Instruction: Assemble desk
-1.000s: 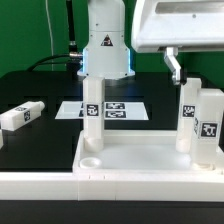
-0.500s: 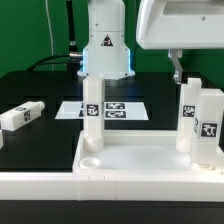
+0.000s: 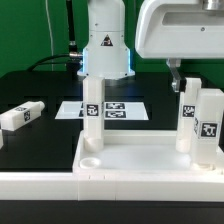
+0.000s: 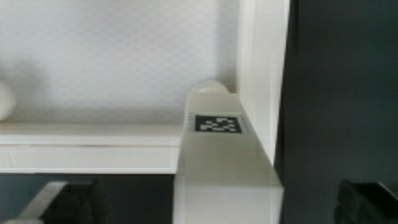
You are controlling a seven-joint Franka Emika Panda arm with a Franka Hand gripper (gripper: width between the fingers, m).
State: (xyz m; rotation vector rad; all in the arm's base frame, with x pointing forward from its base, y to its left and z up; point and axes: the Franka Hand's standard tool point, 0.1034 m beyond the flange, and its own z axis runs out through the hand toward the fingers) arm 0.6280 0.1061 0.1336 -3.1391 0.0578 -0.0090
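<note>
- The gripper [image 3: 176,76] hangs spread wide and empty, above the two legs [image 3: 208,125] at the exterior view's right.
- The desk top [image 3: 140,158] sits on the table [image 3: 35,148], with three legs upright in it.
- The fourth leg [image 3: 20,116] lies loose at the exterior view's left.

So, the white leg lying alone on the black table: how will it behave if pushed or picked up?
The loose leg looks like rigid plastic, so it probably will not flex. It lies on a flat side with square edges, so it should slide, not roll. Its smooth faces might slip in a light grip.
</note>
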